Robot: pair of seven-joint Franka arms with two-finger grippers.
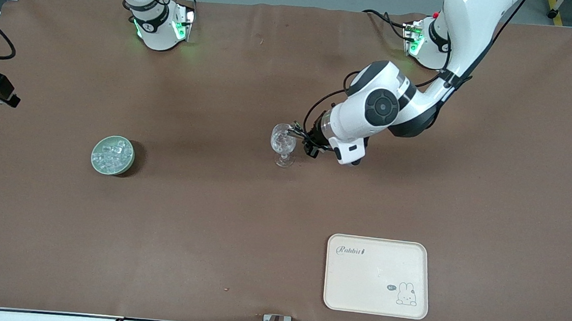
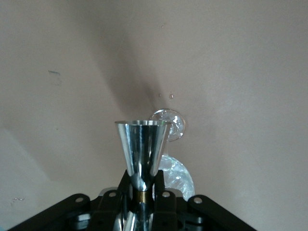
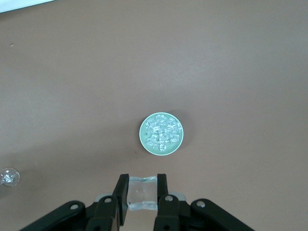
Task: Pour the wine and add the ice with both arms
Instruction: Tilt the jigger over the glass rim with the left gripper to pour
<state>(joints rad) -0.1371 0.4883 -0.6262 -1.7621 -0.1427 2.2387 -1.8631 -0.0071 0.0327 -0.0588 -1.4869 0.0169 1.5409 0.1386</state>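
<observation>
L hand (image 2: 140, 202) clamps a steel jigger (image 2: 141, 149), tipped over the wine glass (image 1: 282, 144) mid-counter (image 1: 240, 218). R hand (image 3: 142, 195) pinches one ice cube (image 3: 142, 192), up over the counter w/ the green bowl (image 1: 113, 155) of ice (image 1: 111, 153) below.

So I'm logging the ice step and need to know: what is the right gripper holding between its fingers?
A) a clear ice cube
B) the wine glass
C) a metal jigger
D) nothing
A: in the right wrist view the right gripper is shut on a clear ice cube, high over the pale green bowl of ice.
</observation>
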